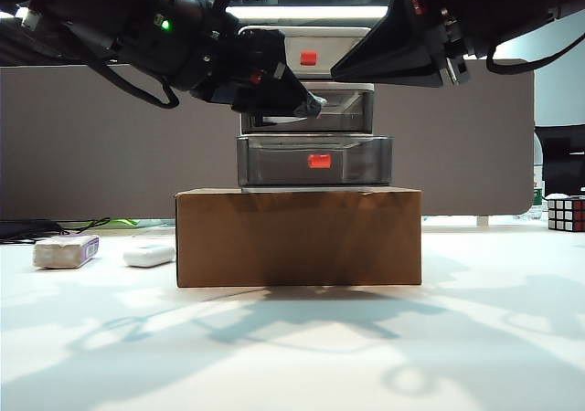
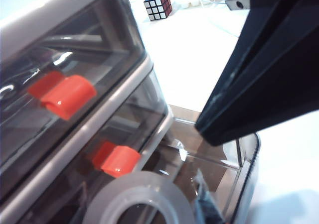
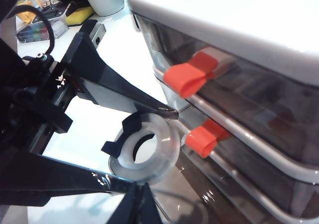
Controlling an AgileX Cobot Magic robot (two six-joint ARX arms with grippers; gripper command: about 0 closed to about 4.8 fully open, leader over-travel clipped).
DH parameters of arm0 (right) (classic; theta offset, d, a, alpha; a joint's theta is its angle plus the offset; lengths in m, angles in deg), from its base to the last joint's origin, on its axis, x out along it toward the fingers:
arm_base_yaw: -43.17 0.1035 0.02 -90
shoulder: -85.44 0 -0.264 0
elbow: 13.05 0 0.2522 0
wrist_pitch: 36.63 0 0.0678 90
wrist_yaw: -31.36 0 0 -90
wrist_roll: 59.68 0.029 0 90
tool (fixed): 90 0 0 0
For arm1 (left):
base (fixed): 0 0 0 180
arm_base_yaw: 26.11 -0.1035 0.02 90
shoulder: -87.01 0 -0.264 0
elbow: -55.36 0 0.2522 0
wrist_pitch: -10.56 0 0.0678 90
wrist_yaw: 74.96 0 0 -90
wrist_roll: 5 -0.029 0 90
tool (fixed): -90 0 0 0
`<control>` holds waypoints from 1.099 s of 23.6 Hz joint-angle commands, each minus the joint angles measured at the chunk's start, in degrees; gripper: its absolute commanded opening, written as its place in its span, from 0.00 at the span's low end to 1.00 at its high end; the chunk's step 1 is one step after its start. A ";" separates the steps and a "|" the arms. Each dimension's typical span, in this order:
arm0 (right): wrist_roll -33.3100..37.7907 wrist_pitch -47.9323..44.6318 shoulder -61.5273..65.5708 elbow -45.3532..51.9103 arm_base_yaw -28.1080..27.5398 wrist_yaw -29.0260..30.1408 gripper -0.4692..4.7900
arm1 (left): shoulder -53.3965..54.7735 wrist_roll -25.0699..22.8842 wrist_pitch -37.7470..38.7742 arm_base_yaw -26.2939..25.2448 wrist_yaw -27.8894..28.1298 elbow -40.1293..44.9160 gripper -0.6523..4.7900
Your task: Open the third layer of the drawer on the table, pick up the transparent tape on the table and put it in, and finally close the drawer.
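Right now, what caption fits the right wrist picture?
Left fingers hold the transparent tape over the open third layer, beside red-tabbed drawers.

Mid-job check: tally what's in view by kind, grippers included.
Grippers: 2 (left gripper over the open third layer, gripping the tape; right gripper beside it)
Tape rolls: 1
Drawer cabinets: 1
Cardboard boxes: 1
White blocks: 2
Puzzle cubes: 1
Total: 8
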 commanded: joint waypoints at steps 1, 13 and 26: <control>0.02 -0.42 -0.26 -0.17 0.04 0.35 0.08 | 0.02 -0.20 -0.87 -0.09 0.13 -0.22 0.46; 0.02 -0.39 -0.26 -0.17 0.04 0.59 0.08 | 1.79 0.24 -0.72 -0.09 -0.52 -0.22 0.86; 0.02 -0.39 -0.26 -0.17 0.04 1.62 0.08 | 0.72 4.33 -0.66 0.13 -0.52 -0.22 0.84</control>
